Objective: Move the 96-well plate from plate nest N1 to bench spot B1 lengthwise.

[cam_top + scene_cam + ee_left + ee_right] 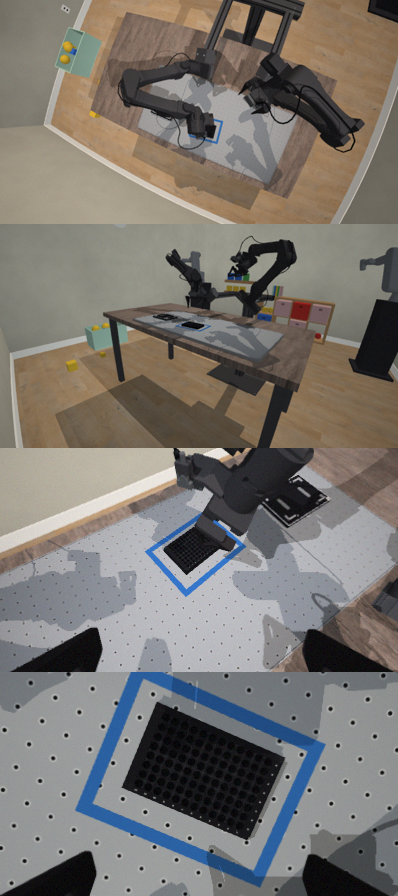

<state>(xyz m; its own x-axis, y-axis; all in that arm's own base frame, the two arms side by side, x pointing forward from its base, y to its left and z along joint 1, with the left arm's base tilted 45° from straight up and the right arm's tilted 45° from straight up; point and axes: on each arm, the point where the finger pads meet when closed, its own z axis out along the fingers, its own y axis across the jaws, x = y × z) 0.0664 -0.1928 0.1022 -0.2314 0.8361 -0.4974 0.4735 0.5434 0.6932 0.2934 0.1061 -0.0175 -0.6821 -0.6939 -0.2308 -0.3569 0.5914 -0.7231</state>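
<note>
The left arm (pixel 314 84) (pixel 271 270) stands folded at a raised elbow, its forearm doubling back and its wrist tipped downward, with the left gripper (pixel 245 103) (pixel 231 274) (pixel 202 638) wide open and its two fingers holding nothing. The right arm (pixel 158 104) (pixel 186 269) bends sharply at its elbow too, the forearm sloping down to a wrist that aims the right gripper (pixel 202 126) (pixel 195 305) (pixel 212 526) (pixel 199 863) downward. That gripper also has its fingers spread wide and holds nothing, and the two grippers are well apart.
</note>
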